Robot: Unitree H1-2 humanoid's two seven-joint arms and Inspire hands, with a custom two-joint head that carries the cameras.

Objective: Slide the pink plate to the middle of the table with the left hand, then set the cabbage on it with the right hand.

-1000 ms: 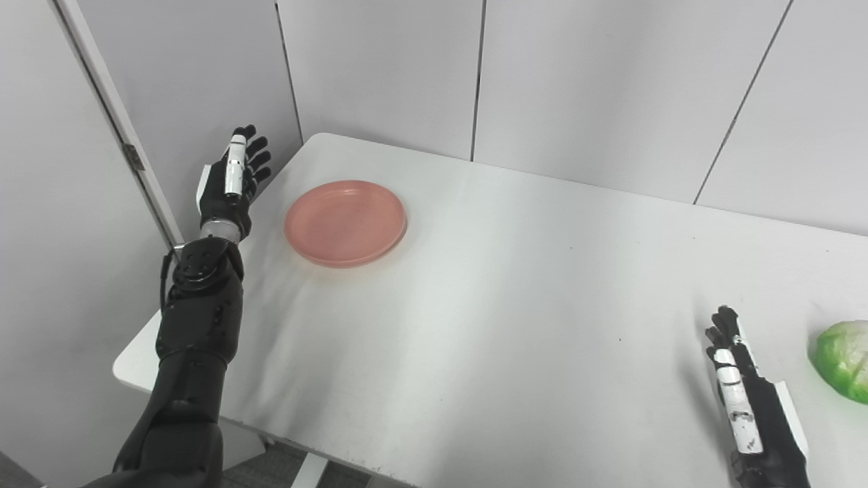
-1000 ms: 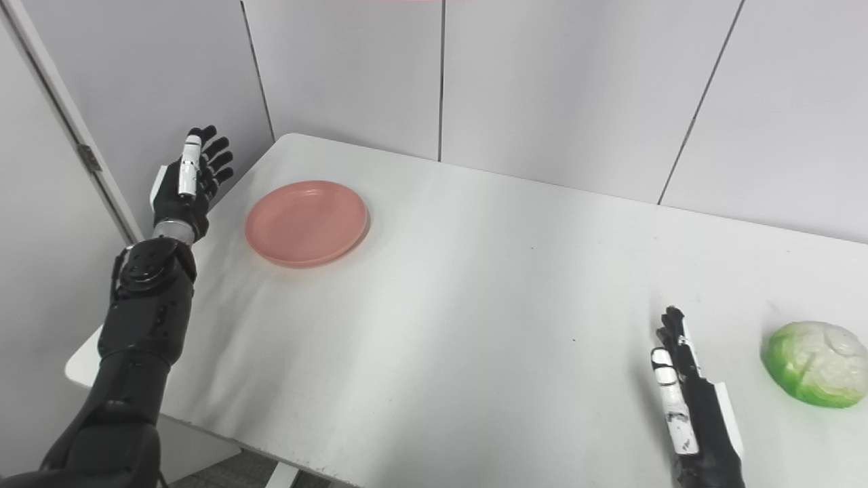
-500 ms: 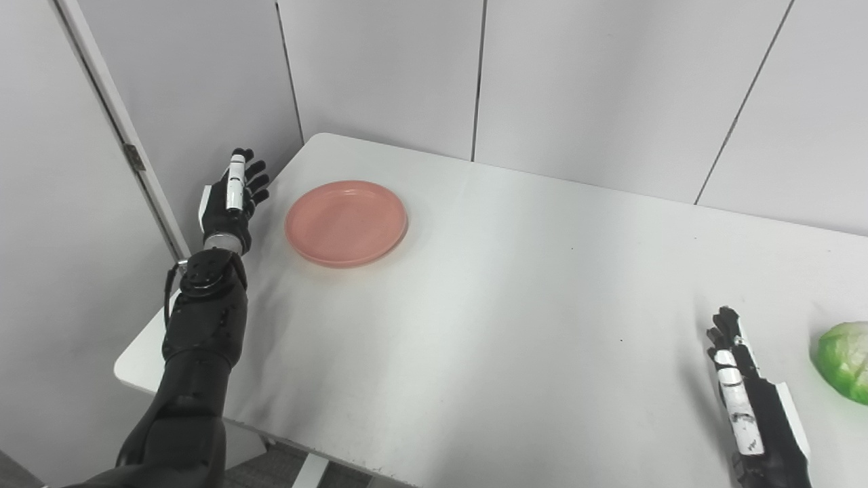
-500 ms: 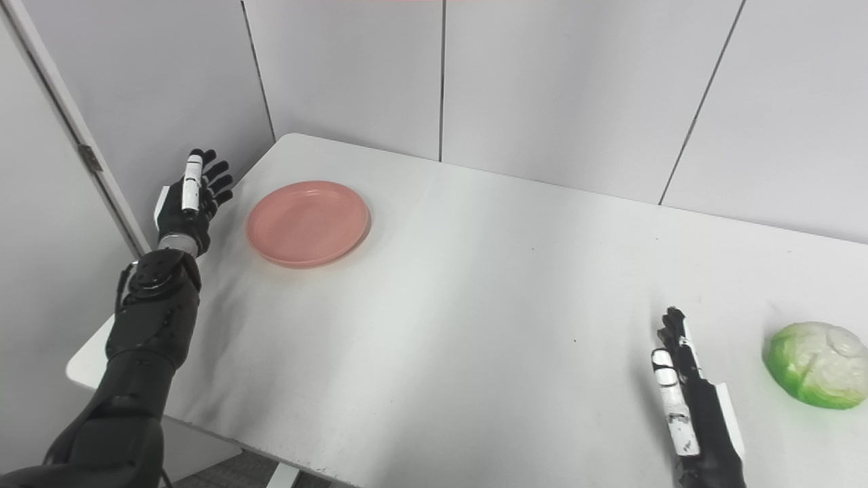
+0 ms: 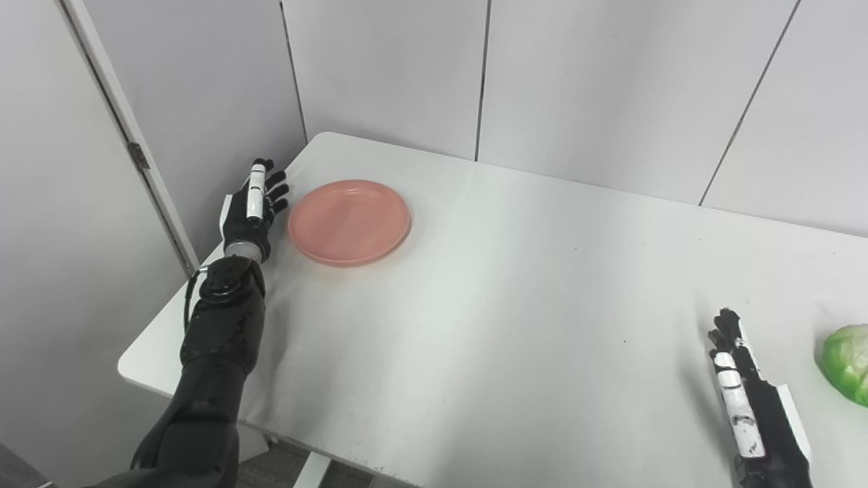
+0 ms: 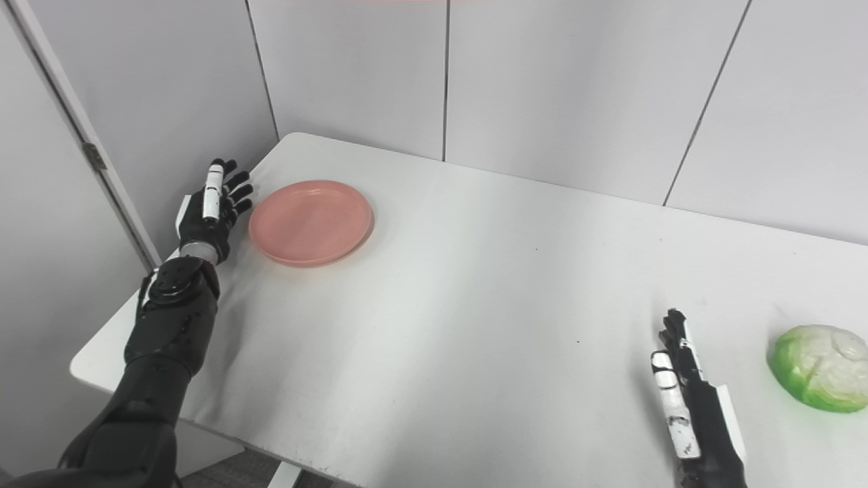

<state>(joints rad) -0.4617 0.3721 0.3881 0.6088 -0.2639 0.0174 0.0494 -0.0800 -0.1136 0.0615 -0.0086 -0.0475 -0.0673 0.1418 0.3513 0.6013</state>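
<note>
Left hand (image 5: 252, 211) raised, fingers spread, empty; right hand (image 6: 688, 410) low, fingers extended, empty.

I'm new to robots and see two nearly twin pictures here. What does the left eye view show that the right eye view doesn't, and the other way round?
Only the left eye view shows a little more of the wall past the table's left edge; it cuts the cabbage off at its right border. Only the right eye view shows the whole cabbage, with bare table beyond it. Both show the white table, the pink plate near its far left corner, the left hand open beside the plate's left rim, whether touching is unclear, and the right hand open, apart from the cabbage.
</note>
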